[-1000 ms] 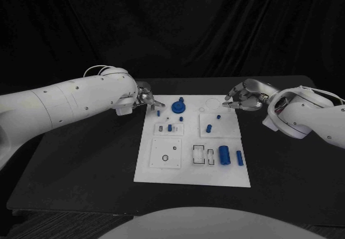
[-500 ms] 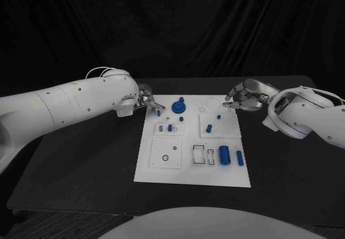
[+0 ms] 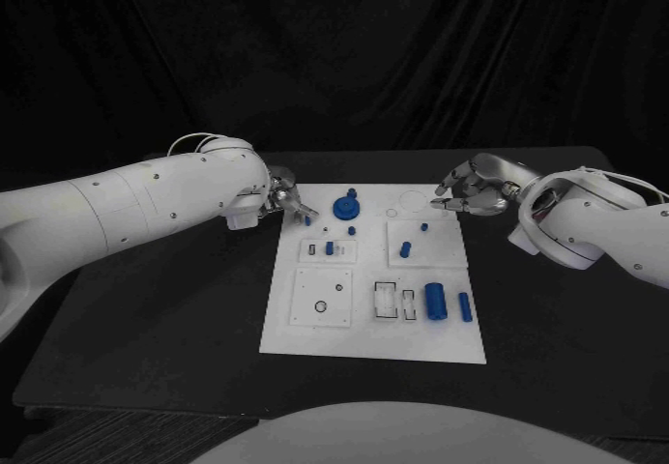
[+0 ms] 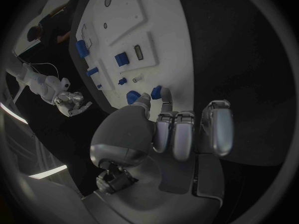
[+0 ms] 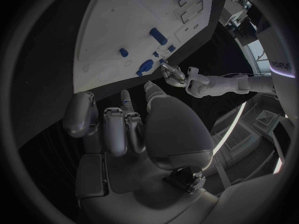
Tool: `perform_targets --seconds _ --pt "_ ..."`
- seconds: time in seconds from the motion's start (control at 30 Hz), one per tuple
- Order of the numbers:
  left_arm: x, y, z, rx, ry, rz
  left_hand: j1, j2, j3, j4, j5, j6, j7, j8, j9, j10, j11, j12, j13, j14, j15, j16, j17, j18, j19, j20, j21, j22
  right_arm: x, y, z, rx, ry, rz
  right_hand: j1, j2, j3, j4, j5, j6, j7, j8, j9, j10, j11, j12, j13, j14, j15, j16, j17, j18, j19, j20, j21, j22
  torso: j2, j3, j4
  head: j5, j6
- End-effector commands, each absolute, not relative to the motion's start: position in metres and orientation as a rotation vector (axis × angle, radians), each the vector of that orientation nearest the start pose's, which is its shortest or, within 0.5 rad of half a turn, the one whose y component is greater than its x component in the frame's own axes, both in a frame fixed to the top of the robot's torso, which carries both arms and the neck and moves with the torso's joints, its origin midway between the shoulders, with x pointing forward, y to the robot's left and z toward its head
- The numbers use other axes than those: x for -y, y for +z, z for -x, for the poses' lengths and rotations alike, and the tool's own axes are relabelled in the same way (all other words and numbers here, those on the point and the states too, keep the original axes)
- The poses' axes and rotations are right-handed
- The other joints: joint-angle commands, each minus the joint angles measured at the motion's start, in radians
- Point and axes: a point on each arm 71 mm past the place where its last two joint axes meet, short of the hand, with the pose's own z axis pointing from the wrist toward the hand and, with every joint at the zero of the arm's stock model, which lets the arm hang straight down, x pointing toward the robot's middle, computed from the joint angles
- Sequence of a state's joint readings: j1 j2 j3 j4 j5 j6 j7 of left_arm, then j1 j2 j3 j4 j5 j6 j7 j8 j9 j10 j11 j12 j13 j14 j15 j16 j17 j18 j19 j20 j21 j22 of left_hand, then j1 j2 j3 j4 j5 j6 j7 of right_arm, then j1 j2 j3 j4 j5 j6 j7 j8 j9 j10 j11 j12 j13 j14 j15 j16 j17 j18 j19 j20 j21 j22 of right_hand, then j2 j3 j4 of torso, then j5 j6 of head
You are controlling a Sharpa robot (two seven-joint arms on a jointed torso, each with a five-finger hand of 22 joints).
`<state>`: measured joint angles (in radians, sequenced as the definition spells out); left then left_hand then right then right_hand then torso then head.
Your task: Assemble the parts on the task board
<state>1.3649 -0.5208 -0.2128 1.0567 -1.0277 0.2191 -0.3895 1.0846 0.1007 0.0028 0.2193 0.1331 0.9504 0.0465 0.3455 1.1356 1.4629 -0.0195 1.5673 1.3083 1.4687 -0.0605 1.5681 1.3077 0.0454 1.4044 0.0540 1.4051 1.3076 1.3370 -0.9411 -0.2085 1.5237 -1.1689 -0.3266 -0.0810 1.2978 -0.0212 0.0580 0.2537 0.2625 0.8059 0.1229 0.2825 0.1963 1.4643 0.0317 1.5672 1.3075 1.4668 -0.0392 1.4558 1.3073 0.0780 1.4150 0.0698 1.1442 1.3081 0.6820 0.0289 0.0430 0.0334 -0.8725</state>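
Head view, task board point(image 3: 374, 333) at table centre with blue parts point(image 3: 436, 300) on it, left hand point(image 3: 283, 198) at its far left corner, fingertips close to a small blue part point(image 4: 156, 90), right hand point(image 3: 470, 190) near the far right corner, fingers curled, empty

No readable text, label or number shows on anything in view except the lettering on the white robot body in the right wrist view.

dim overall | board point(image 3: 374, 329) brightest, no glare | backdrop black | wrist views fisheye, edges bent, dark rim | bright strips at rim
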Motion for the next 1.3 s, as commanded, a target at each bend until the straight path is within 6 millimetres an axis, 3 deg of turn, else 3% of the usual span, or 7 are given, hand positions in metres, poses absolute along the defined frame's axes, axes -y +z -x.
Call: perform_targets --seconds 0.03,0.4,0.5,0.53,0.77,0.97,1.3 --pt "-0.186 -0.215 -0.561 -2.315 -0.332 0.091 0.021 0.003 0.006 -0.015 0.013 0.003 0.0 -0.008 -0.002 0.108 0.004 0.003 0.262 0.102 0.005 0.003 0.263 0.008 -0.003 0.004 -0.006 0.162 0.257 -0.184 -0.486 -1.781 0.622 -0.088 0.007 0.001 -0.004 -0.002 0.002 0.005 -0.001 -0.001 -0.001 0.106 0.005 0.004 0.263 0.071 0.005 -0.004 0.13 0.014 -0.007 0.003 -0.006 0.127 0.0 0.0003 -0.0007 0.0 0.0" --pt "-0.182 -0.215 -0.561 -2.297 -0.364 0.085 0.064 0.002 0.069 -0.061 0.167 0.003 -0.006 -0.029 -0.012 0.108 -0.002 0.003 0.262 0.102 -0.001 0.003 0.263 0.008 -0.001 -0.001 -0.01 0.168 0.257 -0.184 -0.486 -1.788 0.619 -0.089 0.012 0.007 -0.001 -0.004 0.01 0.007 0.0 0.0 -0.002 0.106 0.006 0.004 0.263 0.071 0.005 -0.005 0.128 0.014 -0.008 0.003 -0.011 0.125 0.0 0.0004 0.0003 -0.001 0.0" --pt "-0.182 -0.215 -0.56 -2.294 -0.37 0.083 0.072 -0.003 0.087 -0.07 0.194 0.003 -0.007 -0.032 -0.013 0.108 -0.003 0.003 0.262 0.102 -0.001 0.003 0.263 0.008 -0.001 -0.002 -0.012 0.17 0.257 -0.185 -0.486 -1.79 0.617 -0.09 0.013 0.008 0.0 -0.004 0.012 0.007 0.0 -0.001 -0.002 0.106 0.006 0.004 0.263 0.071 0.005 -0.005 0.128 0.014 -0.008 0.003 -0.012 0.125 0.0 0.0004 0.0 0.0 0.0" --pt "-0.182 -0.215 -0.56 -2.294 -0.372 0.083 0.082 -0.006 0.104 -0.081 0.22 0.004 -0.008 -0.033 -0.013 0.108 -0.004 0.003 0.262 0.102 -0.002 0.003 0.263 0.009 -0.001 -0.002 -0.013 0.17 0.257 -0.185 -0.486 -1.791 0.616 -0.09 0.013 0.008 0.0 -0.004 0.012 0.007 0.0 -0.001 -0.002 0.106 0.006 0.004 0.263 0.071 0.005 -0.005 0.128 0.014 -0.008 0.003 -0.012 0.125 0.0 0.0003 0.0 0.001 0.0" --pt "-0.184 -0.215 -0.561 -2.29 -0.375 0.085 0.094 -0.028 0.187 -0.11 0.249 0.01 -0.01 -0.039 -0.016 0.108 -0.007 0.003 0.262 0.102 -0.004 0.003 0.263 0.009 -0.001 -0.005 -0.016 0.174 0.258 -0.185 -0.486 -1.796 0.613 -0.091 0.015 0.01 0.001 -0.005 0.016 0.007 0.0 -0.001 -0.002 0.106 0.006 0.004 0.263 0.07 0.005 -0.007 0.126 0.015 -0.008 0.003 -0.013 0.125 0.0 0.0006 -0.0002 0.003 0.0" --pt "-0.187 -0.214 -0.561 -2.279 -0.383 0.091 0.084 -0.069 0.32 -0.149 0.302 0.022 -0.011 -0.042 -0.017 0.108 -0.008 0.003 0.262 0.102 -0.007 0.003 0.263 0.009 0.001 -0.007 -0.02 0.18 0.258 -0.185 -0.486 -1.8 0.61 -0.092 0.016 0.013 0.003 -0.005 0.02 0.007 0.001 -0.001 -0.003 0.106 0.007 0.004 0.263 0.07 0.006 -0.008 0.125 0.015 -0.008 0.003 -0.016 0.124 0.0 0.0006 -0.0001 0.003 0.0" --pt "-0.197 -0.21 -0.555 -2.228 -0.454 0.188 0.058 -0.128 0.485 -0.214 0.302 0.043 -0.009 -0.043 -0.019 0.108 -0.009 0.003 0.262 0.102 -0.008 0.003 0.263 0.006 0.012 -0.009 -0.016 0.189 0.26 -0.186 -0.485 -1.802 0.605 -0.096 0.019 0.017 0.005 -0.005 0.028 0.007 0.001 -0.002 -0.004 0.106 0.007 0.004 0.263 0.07 0.006 -0.008 0.124 0.015 -0.008 0.004 -0.019 0.123 0.0 0.0004 0.0001 -0.001 0.0"
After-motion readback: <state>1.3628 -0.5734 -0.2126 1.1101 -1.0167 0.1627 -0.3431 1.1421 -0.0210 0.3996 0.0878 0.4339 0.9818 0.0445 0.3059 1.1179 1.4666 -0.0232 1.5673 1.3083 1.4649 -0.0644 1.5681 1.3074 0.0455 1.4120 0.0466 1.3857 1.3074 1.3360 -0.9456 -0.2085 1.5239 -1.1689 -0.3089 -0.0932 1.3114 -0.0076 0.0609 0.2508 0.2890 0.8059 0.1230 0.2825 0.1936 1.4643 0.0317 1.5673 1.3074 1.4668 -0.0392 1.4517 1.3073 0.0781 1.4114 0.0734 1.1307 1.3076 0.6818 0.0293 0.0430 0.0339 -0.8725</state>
